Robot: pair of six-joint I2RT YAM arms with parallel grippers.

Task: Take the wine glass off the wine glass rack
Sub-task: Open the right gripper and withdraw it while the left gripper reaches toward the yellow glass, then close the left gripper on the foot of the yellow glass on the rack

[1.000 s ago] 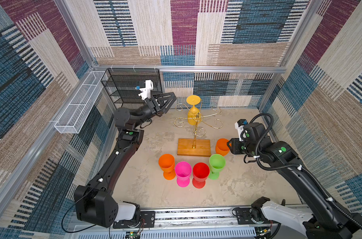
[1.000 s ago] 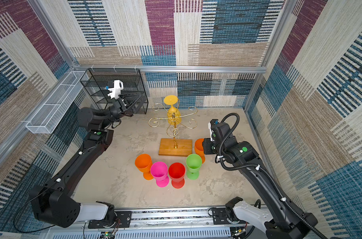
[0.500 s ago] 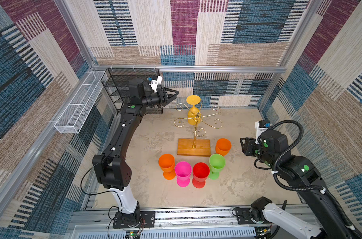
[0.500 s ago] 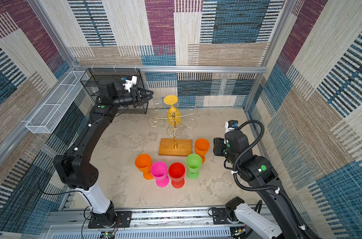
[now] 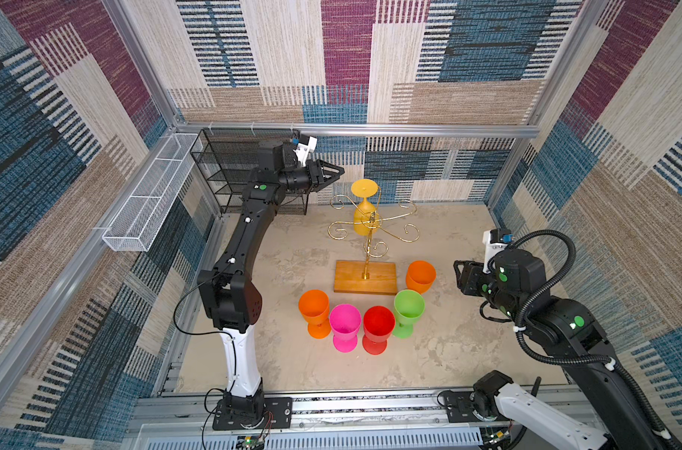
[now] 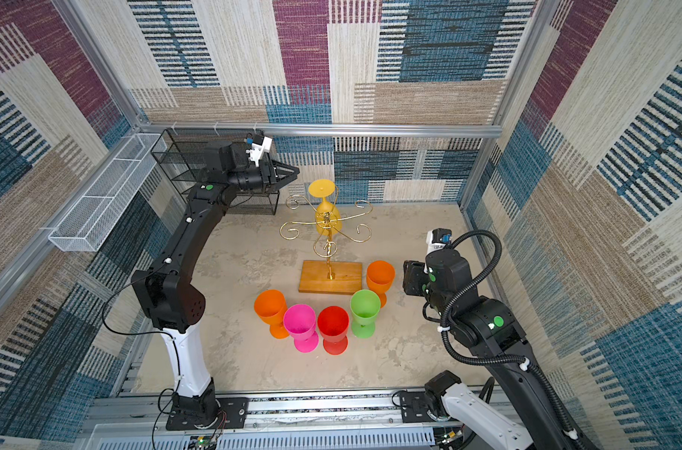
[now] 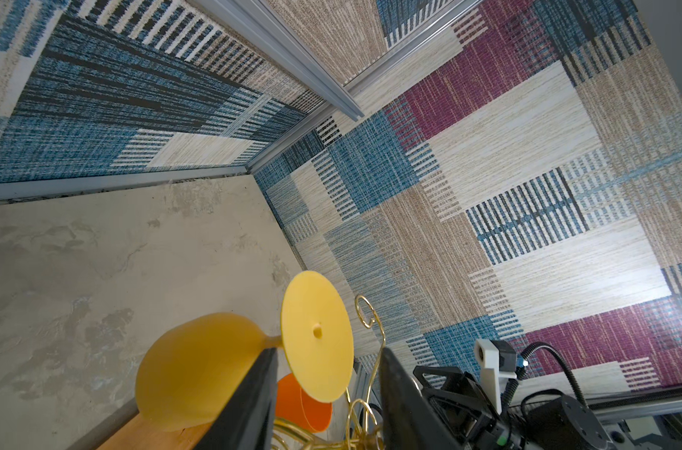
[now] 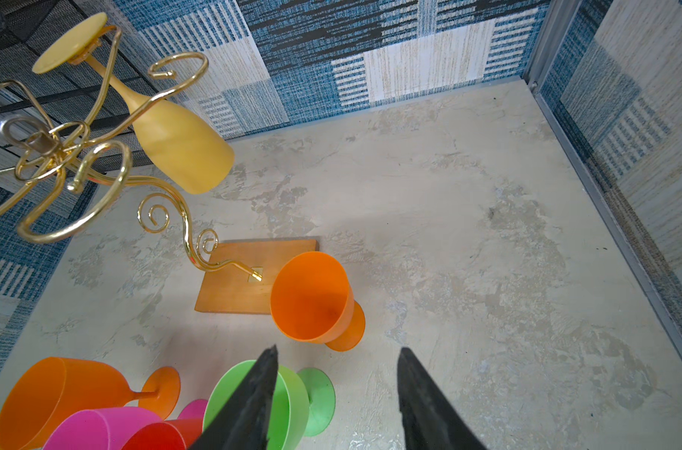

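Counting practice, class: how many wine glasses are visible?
6: yellow glass hanging on the rack, orange glass beside its base, and orange, pink, red, green glasses in front. None seems hidden.

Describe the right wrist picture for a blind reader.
A yellow wine glass hangs upside down on a gold wire rack. An orange glass stands by its wooden base; a green glass, pink glass, red glass and second orange glass stand nearer. The open right gripper holds nothing.

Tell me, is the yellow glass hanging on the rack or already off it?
On the rack, upside down. The yellow glass hangs with its foot caught over a curled gold arm of the rack, its bowl opening downward.
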